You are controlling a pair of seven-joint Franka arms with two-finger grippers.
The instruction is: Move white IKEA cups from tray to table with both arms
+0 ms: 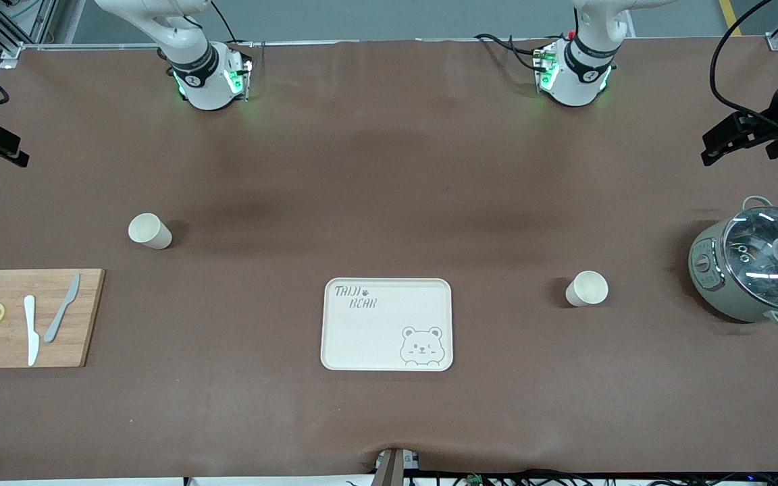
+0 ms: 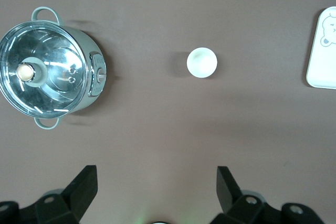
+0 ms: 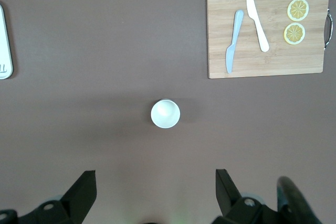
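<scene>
Both white IKEA cups are seen standing upright on the table (image 1: 389, 169), neither on the tray (image 1: 362, 337), which lies bare near the middle of the table. One cup (image 1: 150, 231) stands toward the right arm's end, farther from the front camera than the wooden cutting board (image 1: 88, 317) with its two knives and two lemon slices. The other cup (image 1: 587, 289) stands toward the left arm's end, between the tray and the lidded electric pot (image 1: 754, 270), well apart from both.

The left gripper (image 2: 155, 187) is held high over the table at the left arm's end, its fingers spread wide and empty. The right gripper (image 3: 156, 187) is held high over the right arm's end, likewise spread and holding nothing. Both arms appear to be waiting.

The task is judged to be complete or nearly so. Each cup is judged to be light, rigid and smooth, so it could be tipped by a sideways knock. Its taper is narrower at the base, so a grasp would best be taken across the wall just below the rim, with moderate force, since a slick wall might slip in a loose pinch.
</scene>
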